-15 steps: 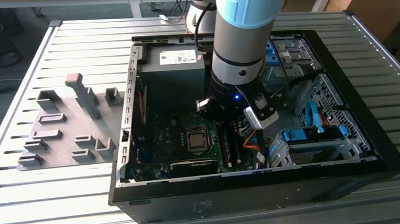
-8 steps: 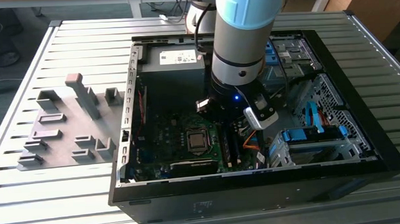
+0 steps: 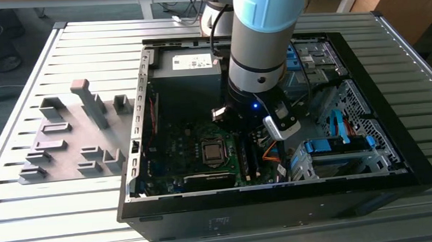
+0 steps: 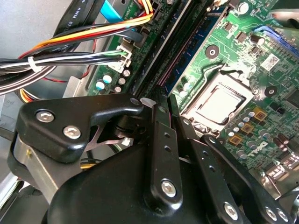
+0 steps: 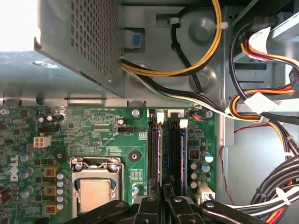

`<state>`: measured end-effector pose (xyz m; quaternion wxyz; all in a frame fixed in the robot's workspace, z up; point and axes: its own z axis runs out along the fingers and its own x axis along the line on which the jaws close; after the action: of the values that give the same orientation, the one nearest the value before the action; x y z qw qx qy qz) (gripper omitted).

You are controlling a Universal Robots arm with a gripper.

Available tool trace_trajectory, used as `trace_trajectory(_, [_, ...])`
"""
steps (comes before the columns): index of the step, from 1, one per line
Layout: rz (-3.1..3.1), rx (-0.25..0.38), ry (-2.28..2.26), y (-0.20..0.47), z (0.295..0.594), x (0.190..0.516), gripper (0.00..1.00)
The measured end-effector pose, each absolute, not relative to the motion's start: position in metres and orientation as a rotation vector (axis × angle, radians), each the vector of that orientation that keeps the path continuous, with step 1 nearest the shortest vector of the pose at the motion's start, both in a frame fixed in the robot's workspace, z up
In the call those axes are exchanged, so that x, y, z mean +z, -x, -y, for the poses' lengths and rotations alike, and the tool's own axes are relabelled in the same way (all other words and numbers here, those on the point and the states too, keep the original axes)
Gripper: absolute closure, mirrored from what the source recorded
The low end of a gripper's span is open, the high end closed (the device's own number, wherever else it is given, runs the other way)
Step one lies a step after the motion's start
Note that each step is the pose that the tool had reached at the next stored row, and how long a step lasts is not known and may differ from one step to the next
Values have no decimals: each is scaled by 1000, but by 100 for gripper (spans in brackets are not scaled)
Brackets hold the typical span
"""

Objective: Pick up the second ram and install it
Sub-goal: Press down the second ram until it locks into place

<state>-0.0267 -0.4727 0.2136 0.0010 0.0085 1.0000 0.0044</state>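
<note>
Gripper [image 5: 161, 198] hangs low over the memory slots [image 5: 161, 154], fingers nearly together; whether they pinch the second ram [image 5: 183, 158] I cannot tell. Cables [image 5: 261, 112] crowd beside.

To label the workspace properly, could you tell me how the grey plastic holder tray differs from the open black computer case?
The grey plastic holder tray lies low on the exterior view's left; the open black computer case stands taller to its right. The tray carries grey blocks; the case holds a green motherboard. The robot arm reaches into the case, not the tray. Both rest on the slatted metal table.
</note>
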Motion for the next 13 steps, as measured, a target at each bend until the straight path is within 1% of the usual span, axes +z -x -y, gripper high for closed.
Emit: trace_trajectory(13, [-3139, 14, -48, 26, 473, 215, 86])
